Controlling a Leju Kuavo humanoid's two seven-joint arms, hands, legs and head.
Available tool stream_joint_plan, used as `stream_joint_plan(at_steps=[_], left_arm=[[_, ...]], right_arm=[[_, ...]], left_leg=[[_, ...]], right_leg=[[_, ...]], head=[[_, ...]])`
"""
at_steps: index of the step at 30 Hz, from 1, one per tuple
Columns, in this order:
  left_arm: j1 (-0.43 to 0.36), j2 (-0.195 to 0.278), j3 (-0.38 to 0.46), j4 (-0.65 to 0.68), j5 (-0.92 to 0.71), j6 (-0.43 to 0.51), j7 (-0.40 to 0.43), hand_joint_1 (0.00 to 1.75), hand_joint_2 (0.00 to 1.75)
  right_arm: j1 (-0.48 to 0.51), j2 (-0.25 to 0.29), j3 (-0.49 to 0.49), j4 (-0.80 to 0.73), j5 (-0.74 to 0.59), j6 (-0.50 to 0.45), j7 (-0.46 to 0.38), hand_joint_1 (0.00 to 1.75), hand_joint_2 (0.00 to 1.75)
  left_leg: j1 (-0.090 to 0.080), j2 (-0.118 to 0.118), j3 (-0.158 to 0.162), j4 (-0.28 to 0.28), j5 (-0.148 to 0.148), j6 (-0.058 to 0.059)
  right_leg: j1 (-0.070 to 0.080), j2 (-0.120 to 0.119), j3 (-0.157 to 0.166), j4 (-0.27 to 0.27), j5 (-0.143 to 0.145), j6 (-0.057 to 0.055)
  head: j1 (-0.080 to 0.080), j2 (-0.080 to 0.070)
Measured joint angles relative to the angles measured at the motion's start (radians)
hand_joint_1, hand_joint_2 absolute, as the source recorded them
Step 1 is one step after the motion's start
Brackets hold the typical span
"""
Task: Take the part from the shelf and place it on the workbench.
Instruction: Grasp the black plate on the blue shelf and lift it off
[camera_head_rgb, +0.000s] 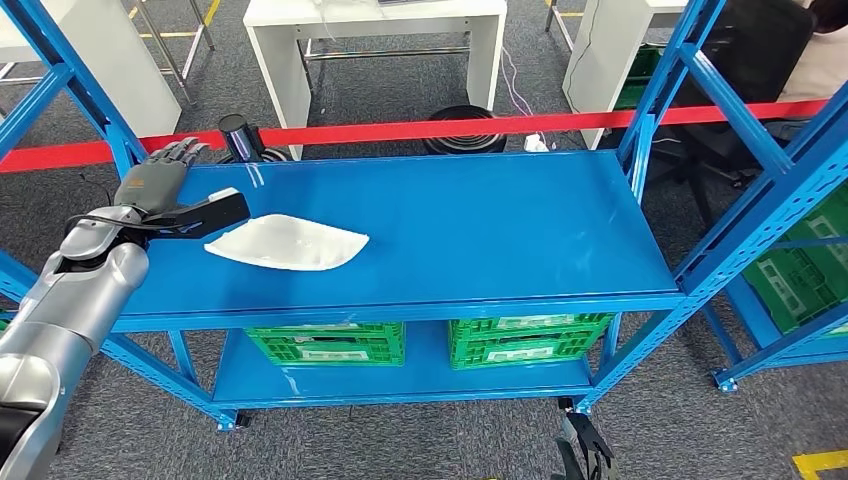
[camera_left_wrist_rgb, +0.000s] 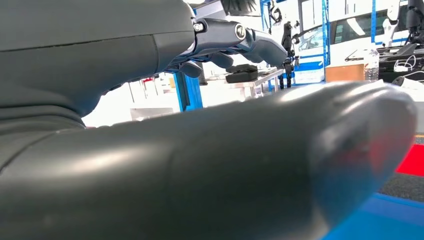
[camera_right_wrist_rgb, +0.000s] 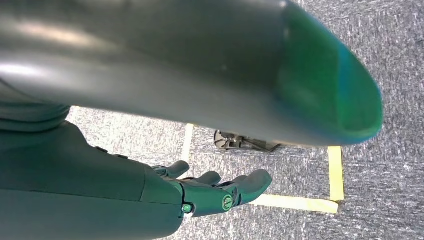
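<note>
Blue shelf (camera_head_rgb: 480, 220), white part (camera_head_rgb: 290, 243) edge under left hand (camera_head_rgb: 165, 195)

left robot hand (camera_head_rgb: 165, 195) open beside white part (camera_head_rgb: 287, 243) on shelf (camera_head_rgb: 480, 230).

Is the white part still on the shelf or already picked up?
On the shelf: the part lies flat there, left hand beside it.
</note>
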Motion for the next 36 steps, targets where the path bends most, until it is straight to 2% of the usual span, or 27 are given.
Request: stream_joint_plan(at_steps=[29,36], left_arm=[[0.012,-0.009,-0.032,-0.009,0.092,0.006,0.016,0.00,0.00],[0.012,-0.010,-0.038,-0.009,0.096,0.006,0.016,0.00,0.00]], right_arm=[[0.000,0.000,-0.007,0.000,-0.001,-0.001,0.000,0.00,0.00],[0.000,0.000,-0.008,0.000,0.001,-0.001,-0.002,0.00,0.00]], left_leg=[[0.000,0.000,0.000,0.000,0.000,0.000],[-0.005,0.000,-0.001,0.004,-0.003,0.005]], right_leg=[[0.000,0.000,0.000,0.000,0.000,0.000],[-0.004,0.000,0.000,-0.001,0.000,0.004]], head=[[0.000,0.000],[0.000,0.000]])
